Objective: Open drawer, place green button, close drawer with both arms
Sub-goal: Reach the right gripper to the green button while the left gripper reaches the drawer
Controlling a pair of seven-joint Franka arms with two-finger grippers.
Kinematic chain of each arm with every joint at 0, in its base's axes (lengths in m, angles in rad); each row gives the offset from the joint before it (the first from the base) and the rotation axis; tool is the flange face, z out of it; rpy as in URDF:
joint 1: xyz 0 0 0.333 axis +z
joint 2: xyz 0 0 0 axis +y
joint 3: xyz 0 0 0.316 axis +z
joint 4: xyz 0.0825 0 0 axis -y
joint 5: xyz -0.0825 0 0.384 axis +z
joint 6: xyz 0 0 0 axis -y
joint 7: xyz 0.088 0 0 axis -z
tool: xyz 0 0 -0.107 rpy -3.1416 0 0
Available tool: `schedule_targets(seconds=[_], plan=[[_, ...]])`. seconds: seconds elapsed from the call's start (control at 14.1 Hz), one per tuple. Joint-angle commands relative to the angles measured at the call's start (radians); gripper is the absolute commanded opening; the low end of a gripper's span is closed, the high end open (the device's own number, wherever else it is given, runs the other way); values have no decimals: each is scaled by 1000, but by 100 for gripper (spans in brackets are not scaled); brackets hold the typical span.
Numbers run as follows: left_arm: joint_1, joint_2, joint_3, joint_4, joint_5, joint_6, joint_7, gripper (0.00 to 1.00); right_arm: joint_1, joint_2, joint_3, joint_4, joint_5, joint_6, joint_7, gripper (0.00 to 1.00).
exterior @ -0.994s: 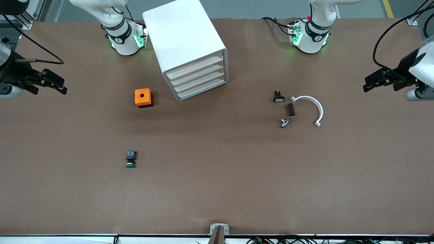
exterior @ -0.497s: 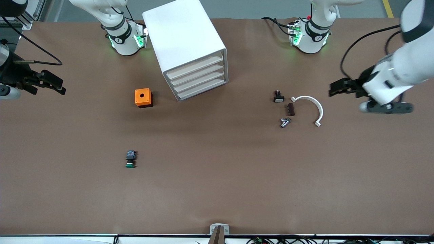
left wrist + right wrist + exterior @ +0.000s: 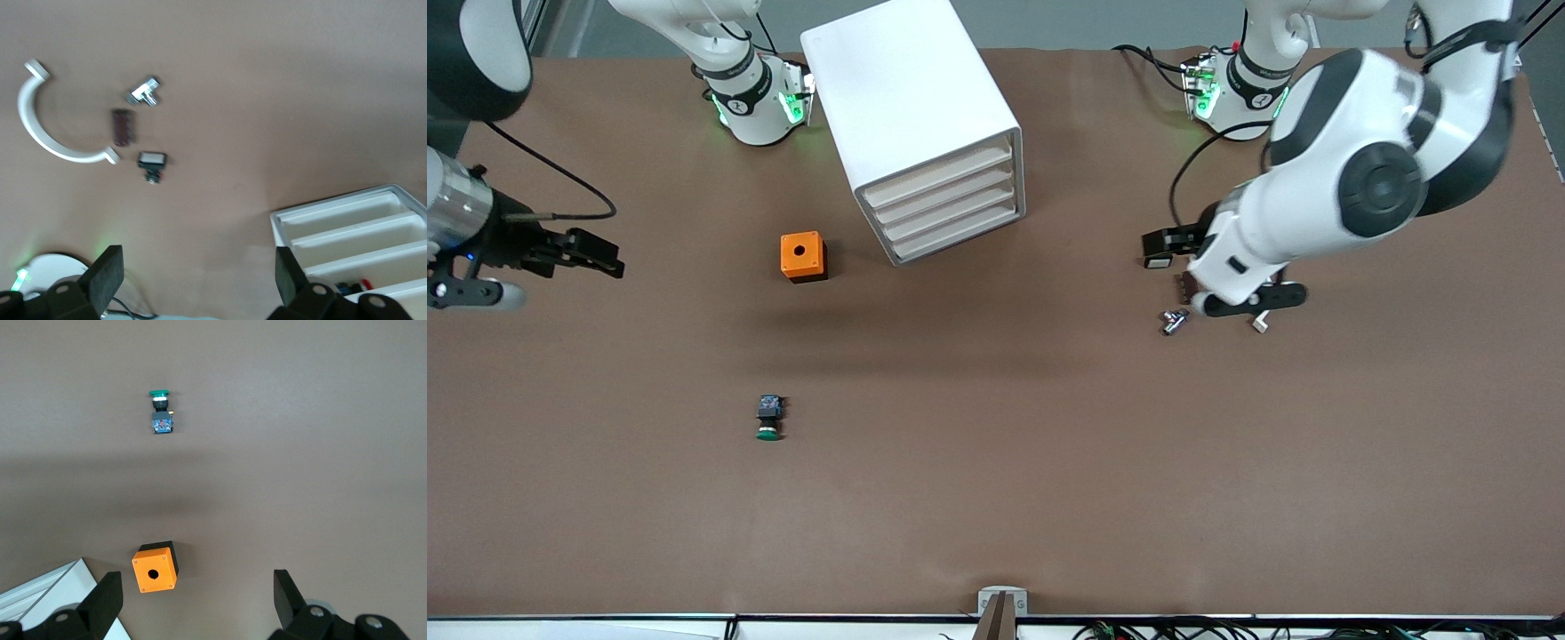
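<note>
The white cabinet (image 3: 911, 107) stands between the two bases, and all four trays are shut. The drawer (image 3: 960, 233) is its lowest tray. The button (image 3: 769, 418), green cap with black-and-blue body, lies on the table nearer to the front camera than the orange box; it also shows in the right wrist view (image 3: 161, 410). My left gripper (image 3: 1152, 242) is open and empty over the small parts at the left arm's end; the cabinet front shows in its view (image 3: 347, 233). My right gripper (image 3: 612, 256) is open and empty over the table's right-arm end.
An orange box with a hole (image 3: 802, 256) sits beside the cabinet. A black part with a white face (image 3: 152, 160), a brown part (image 3: 123, 127), a metal tee (image 3: 1174, 320) and a white arc (image 3: 53, 133) lie under my left arm.
My left arm has swung in from the table's end to over the small parts, covering most of the white arc. My right gripper has shifted slightly toward the middle.
</note>
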Motion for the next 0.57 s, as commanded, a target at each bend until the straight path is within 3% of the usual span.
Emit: schedule_targets(seconds=[0.0,0.21,0.5], plan=[[-37,92,3,75,-61,-10,-133,100,-30,103,7,69,6,-5,-12,100],[-91,153,3,81,-82,27,-256,100,-35,147,7,63,-5,54,-3,100],[-114,214,3,89,-191,59,-391,100,-14,251,11,-1,9,270,24,100]])
